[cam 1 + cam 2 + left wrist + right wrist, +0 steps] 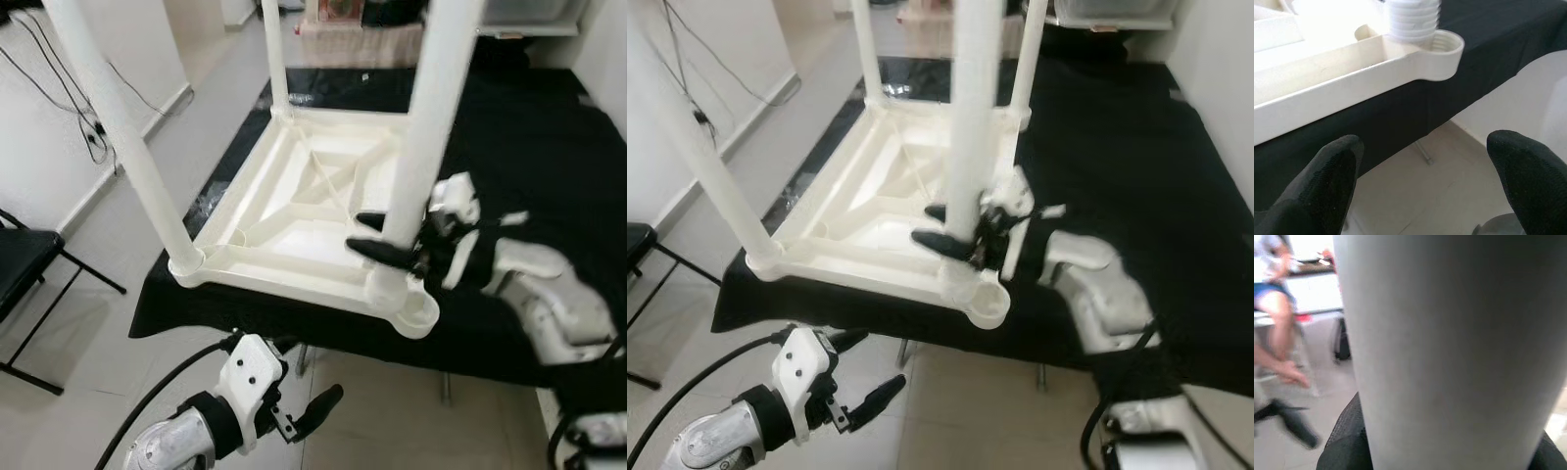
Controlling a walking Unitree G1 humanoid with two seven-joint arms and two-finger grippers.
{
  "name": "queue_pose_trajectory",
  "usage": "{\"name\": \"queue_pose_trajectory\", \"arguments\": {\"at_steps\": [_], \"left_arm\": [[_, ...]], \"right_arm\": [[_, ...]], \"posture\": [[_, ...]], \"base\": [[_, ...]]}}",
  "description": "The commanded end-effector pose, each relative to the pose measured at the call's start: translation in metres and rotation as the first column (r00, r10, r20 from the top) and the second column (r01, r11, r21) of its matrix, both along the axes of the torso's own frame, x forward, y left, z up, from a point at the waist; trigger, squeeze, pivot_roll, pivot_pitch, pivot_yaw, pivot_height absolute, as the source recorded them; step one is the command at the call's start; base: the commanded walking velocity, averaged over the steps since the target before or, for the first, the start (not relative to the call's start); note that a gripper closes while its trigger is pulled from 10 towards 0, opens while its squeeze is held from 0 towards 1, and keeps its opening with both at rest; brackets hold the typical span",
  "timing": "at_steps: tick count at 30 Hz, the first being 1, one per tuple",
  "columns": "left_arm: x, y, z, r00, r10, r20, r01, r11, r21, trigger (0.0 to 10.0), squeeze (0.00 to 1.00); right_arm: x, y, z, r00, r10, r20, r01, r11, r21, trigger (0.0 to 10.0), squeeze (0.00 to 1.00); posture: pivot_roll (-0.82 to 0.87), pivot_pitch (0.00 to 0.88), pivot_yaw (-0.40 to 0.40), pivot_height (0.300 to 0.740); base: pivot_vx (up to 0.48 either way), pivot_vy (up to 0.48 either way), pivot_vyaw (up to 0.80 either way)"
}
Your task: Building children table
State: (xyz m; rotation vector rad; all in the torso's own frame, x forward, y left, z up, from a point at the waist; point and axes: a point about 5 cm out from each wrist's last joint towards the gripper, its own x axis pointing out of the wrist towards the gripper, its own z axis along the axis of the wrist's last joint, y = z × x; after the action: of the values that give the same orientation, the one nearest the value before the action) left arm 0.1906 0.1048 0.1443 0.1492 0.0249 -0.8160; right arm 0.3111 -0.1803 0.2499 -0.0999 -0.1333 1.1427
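Left gripper (pixel 312 411): you are hanging it idle in front of the bed edge, fingers spread, gripping nothing. Right gripper (pixel 377 238): you are clamping the near table leg (pixel 431 127), holding it beside the corner socket (pixel 1442 49) of the upturned tabletop (pixel 294 211) on the black bed (pixel 549 147).

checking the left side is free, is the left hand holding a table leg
No, the left hand hangs open in the air in front of the black-covered surface's edge, apart from the upturned white table and gripping nothing.
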Motion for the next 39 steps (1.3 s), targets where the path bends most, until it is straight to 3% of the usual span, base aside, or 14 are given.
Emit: {"name": "queue_pose_trajectory", "arguments": {"at_steps": [1, 4, 9, 12, 16, 26, 39], "left_arm": [[-0.006, 0.005, 0.002, 1.000, 0.005, 0.016, -0.006, 1.000, 0.028, 10.0, 0.00], [-0.008, 0.008, 0.006, 1.000, 0.006, 0.022, -0.006, 0.999, 0.032, 10.0, 0.00], [-0.006, 0.010, 0.009, 0.999, 0.042, 0.023, -0.042, 0.999, 0.016, 10.0, 0.00], [-0.005, 0.010, 0.009, 0.998, 0.057, 0.022, -0.058, 0.998, 0.019, 10.0, 0.00], [-0.002, 0.011, 0.006, 0.995, 0.091, 0.032, -0.092, 0.995, 0.046, 10.0, 0.00], [-0.001, 0.015, 0.003, 0.991, 0.132, 0.035, -0.134, 0.987, 0.090, 10.0, 0.00], [0.000, 0.013, 0.006, 0.990, 0.121, 0.072, -0.128, 0.987, 0.102, 10.0, 0.00]], "right_arm": [[-0.004, -0.013, 0.008, 0.998, 0.065, -0.009, -0.065, 0.997, 0.030, 10.0, 0.00], [-0.008, -0.026, 0.015, 0.996, 0.086, -0.003, -0.086, 0.996, 0.018, 10.0, 0.00], [-0.012, -0.027, 0.021, 0.993, 0.113, 0.016, -0.113, 0.994, 0.001, 10.0, 0.00], [-0.014, -0.023, 0.022, 0.991, 0.128, 0.033, -0.128, 0.992, -0.013, 10.0, 0.00], [-0.015, 0.001, 0.021, 0.978, 0.196, 0.072, -0.194, 0.980, -0.039, 10.0, 0.00], [-0.018, 0.028, 0.020, 0.957, 0.274, 0.091, -0.269, 0.961, -0.059, 10.0, 0.00], [-0.020, 0.039, 0.022, 0.944, 0.309, 0.114, -0.303, 0.950, -0.072, 10.0, 0.00]], "posture": [[0.01, 0.247, 0.027, 0.740], [0.01, 0.256, 0.033, 0.740], [0.01, 0.267, 0.045, 0.740], [0.01, 0.269, 0.049, 0.740], [0.01, 0.264, 0.054, 0.740], [0.01, 0.261, 0.048, 0.740], [0.02, 0.262, 0.047, 0.740]], "base": [[0.000, -0.292, 0.00], [0.000, -0.480, 0.00], [0.000, -0.286, 0.00], [0.000, 0.000, 0.00], [0.000, 0.000, 0.00], [0.000, 0.144, 0.00], [0.000, 0.074, 0.00]]}}
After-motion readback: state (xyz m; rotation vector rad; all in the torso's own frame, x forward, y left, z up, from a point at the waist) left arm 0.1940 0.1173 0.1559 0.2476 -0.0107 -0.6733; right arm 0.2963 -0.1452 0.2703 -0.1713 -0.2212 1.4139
